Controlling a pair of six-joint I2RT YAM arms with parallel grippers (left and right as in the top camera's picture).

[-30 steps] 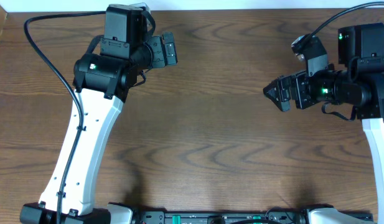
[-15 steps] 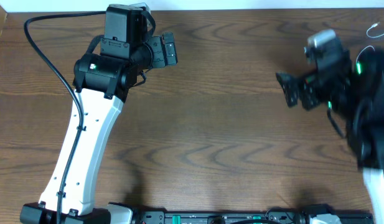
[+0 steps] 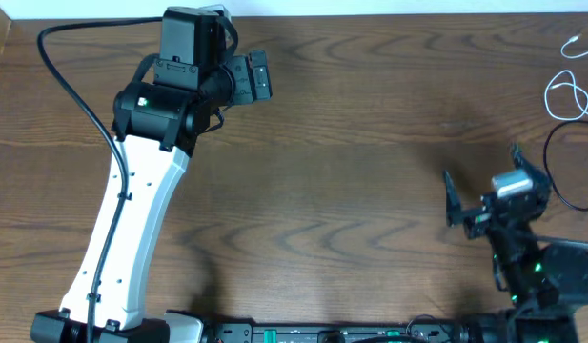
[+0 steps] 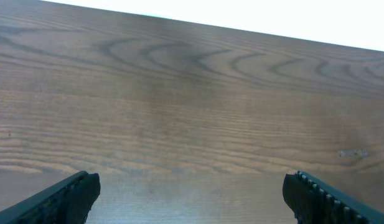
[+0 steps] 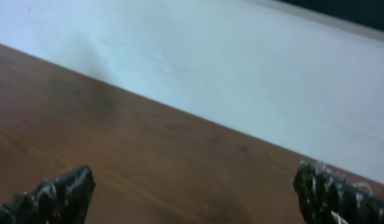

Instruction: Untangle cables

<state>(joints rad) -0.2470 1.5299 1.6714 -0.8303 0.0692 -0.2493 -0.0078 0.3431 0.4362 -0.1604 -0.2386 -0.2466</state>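
Both claws gape wide over a wooden worktop [image 3: 370, 143], with the cables at its far right edge.

Nearest, at the right, the right claw [image 3: 482, 179] is spread wide with nothing in it; its wrist view shows only wood and a pale wall [image 5: 254, 74]. Just beyond it the thin black cable [image 3: 548, 162] curves along the right edge and runs out of frame. Further back the white cable [image 3: 549, 92] lies in a loop. Whether the two cross I cannot tell. Farthest, at the back left, the left claw [image 3: 260, 76] also stands wide and empty.
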